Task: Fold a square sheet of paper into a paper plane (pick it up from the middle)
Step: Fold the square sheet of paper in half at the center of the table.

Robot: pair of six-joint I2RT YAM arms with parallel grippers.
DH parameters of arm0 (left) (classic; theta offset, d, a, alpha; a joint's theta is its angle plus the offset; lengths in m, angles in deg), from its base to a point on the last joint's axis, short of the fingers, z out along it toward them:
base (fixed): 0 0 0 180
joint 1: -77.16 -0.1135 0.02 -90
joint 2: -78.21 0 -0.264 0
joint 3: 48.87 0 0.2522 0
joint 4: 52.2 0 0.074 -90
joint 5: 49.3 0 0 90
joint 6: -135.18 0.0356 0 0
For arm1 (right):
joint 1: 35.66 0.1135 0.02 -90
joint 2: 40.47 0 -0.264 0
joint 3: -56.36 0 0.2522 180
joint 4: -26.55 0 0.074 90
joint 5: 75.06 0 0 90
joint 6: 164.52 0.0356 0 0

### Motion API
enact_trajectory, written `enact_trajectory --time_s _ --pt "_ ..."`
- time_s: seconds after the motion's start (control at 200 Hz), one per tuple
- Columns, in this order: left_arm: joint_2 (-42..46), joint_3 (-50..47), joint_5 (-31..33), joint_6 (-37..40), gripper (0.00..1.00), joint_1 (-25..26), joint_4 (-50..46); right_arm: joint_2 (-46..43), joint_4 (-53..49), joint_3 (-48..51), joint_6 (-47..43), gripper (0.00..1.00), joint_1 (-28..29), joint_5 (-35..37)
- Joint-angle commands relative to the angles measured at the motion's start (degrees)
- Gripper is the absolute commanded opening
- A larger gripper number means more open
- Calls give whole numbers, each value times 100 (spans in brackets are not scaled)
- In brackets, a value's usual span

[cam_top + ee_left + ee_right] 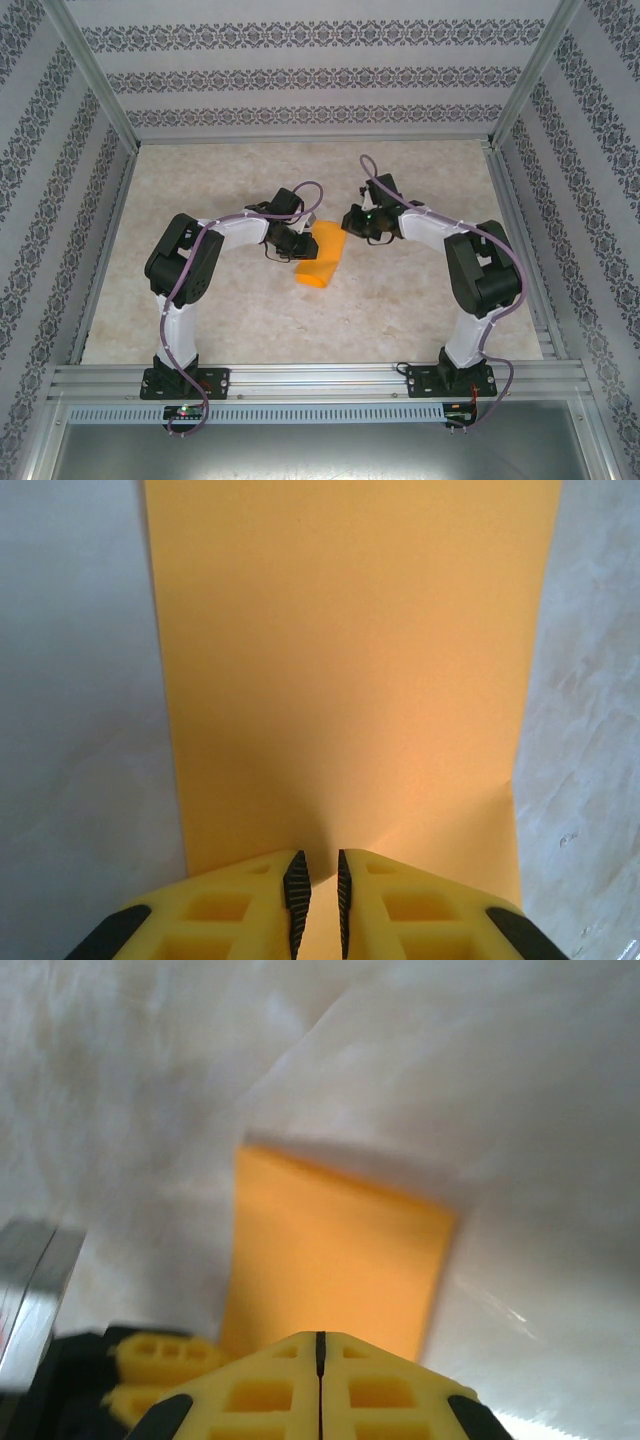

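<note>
— Where its near edge meets the left gripper (320, 860), is the thin orange-yellow paper sheet (322, 257) hidden?
— Yes; the jaws press on it. Centred on the pale marbled table (220, 320), long axis near-left to far-right. Right gripper (320, 1338) closed, empty.

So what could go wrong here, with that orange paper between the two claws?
The left gripper has its jaws nearly closed at the edge of the thin paper; a tug could crumple or drop it. The right gripper, shut close to the paper, might nudge it and skew the fold.
</note>
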Motion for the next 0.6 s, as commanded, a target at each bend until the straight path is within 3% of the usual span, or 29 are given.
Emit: enact_trajectory --time_s 0.0,0.28,0.595 --pt "-585 -269 616 118 23 32 -790 -87 -118 275 357 7 313 -199" --pt "-638 -185 638 220 23 31 -910 287 50 370 455 7 622 -381" --pt "-681 -190 655 211 23 32 -906 340 -526 420 76 7 683 -272"
